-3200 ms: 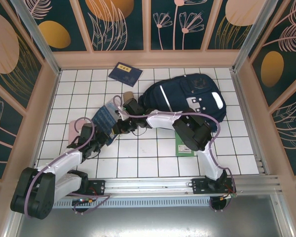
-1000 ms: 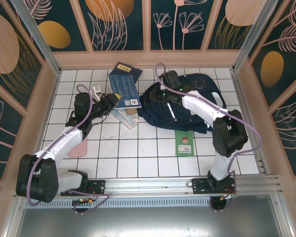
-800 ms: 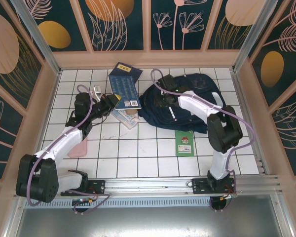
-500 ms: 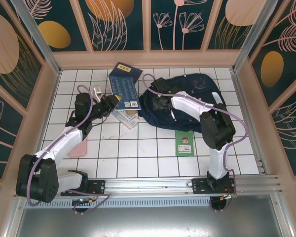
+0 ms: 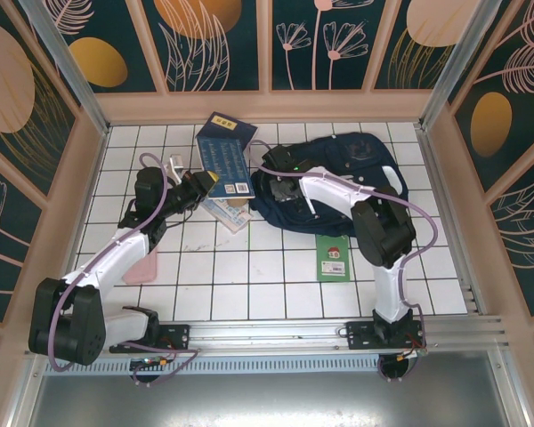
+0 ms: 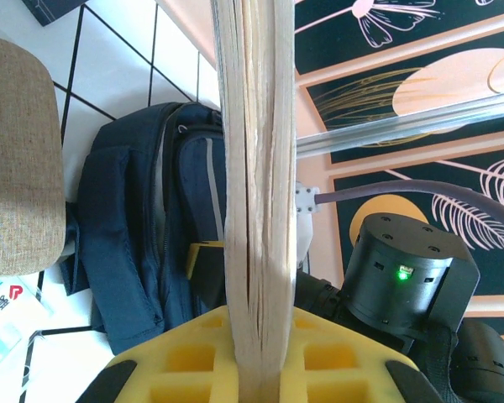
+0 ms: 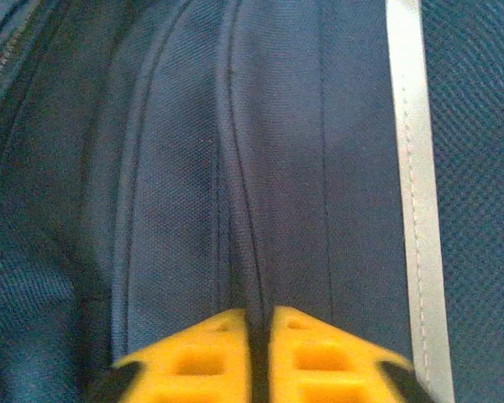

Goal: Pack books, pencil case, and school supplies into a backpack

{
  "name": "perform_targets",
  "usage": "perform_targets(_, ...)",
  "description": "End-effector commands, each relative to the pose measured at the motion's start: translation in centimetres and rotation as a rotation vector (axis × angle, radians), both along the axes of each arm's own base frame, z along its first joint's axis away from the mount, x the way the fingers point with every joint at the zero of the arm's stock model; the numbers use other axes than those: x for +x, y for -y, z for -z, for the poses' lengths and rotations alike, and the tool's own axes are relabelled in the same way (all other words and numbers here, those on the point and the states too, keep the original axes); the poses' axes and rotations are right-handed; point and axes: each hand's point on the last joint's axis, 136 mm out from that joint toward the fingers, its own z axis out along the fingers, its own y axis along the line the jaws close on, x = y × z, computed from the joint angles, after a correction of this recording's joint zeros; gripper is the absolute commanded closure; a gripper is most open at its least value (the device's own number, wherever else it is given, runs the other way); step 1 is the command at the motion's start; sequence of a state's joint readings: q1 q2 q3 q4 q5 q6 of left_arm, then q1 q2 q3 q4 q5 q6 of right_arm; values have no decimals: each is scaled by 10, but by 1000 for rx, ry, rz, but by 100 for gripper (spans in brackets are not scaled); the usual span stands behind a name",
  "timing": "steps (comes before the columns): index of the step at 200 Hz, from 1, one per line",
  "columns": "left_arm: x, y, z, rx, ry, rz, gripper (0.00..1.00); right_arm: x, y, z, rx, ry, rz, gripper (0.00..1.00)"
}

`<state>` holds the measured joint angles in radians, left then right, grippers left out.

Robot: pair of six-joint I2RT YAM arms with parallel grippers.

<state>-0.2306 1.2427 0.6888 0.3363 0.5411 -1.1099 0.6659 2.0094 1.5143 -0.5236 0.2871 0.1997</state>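
- Over the last second your right gripper [image 5: 280, 175] slides a short way over the backpack [image 5: 356, 178] toward its left edge. The fabric there now sits bunched rather than flat.
- In the right wrist view that gripper [image 7: 259, 336] has its yellow pads pressed together on a seam fold of the backpack [image 7: 319, 168], beside a white stripe.
- Your left gripper [image 5: 198, 185] barely moves in that time. It pinches the navy book [image 5: 227, 165] by its lower end.
- The left wrist view shows the left gripper [image 6: 254, 353] clamped on the book's page edges [image 6: 254, 168], with the book standing on edge and pointing at the backpack [image 6: 143, 235].
- This likely means you are holding the mouth of the bag up so the book can go in. How wide the opening is, you cannot tell from here.
- The book is near the bag's left edge but not yet inside it.
- Your own right wrist lies just past the book, so it crowds the path in.
- A tan pouch [image 6: 21, 159] lies beside the bag and close to the book's line of travel.
- The clear packet [image 5: 224, 212] lies on the table [image 5: 249, 285] under the held book.
- A second navy book [image 5: 224, 123] is at the far wall.
- The green booklet [image 5: 335, 258] lies just below the bag, and a pink flat item [image 5: 142, 267] lies by your left arm. All are unpacked.
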Motion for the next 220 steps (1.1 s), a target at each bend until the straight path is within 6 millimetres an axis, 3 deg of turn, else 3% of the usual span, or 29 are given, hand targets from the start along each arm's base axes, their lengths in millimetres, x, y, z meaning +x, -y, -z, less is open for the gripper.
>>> perform_targets(1, 2, 1, -12, -8, 63, 15, 100, 4, 12, -12, -38, 29, 26, 100)
perform_targets(59, 7, 10, 2, 10, 43, 19, 100, 23, 18, -114, 160, 185, 61, 100)
perform_targets(85, 12, 27, 8, 16, 39, 43, 100, 29, 30, -154, 254, 224, 79, 100)
perform_targets(98, 16, 39, 10, 16, 37, 56, 100, 25, 25, -174, 309, 236, 61, 100)
perform_targets(104, 18, 45, 11, 14, 36, 65, 100, 32, 38, -183, 333, 249, 89, 100)
perform_targets(120, 22, 62, 14, 2, 34, 85, 100, 32, 43, -205, 430, 257, 88, 100)
perform_targets(180, 48, 133, 11, -65, 52, 158, 100, 26, 55, -252, 698, 246, 45, 100)
perform_targets(183, 48, 138, 24, -54, 26, 165, 100, 25, 56, -253, 706, 245, 47, 100)
perform_targets(202, 60, 172, 17, -77, 42, 210, 100, 24, 61, -262, 756, 245, 47, 100)
perform_targets(220, 68, 200, 26, -82, 18, 229, 100, 24, 65, -269, 793, 245, 52, 100)
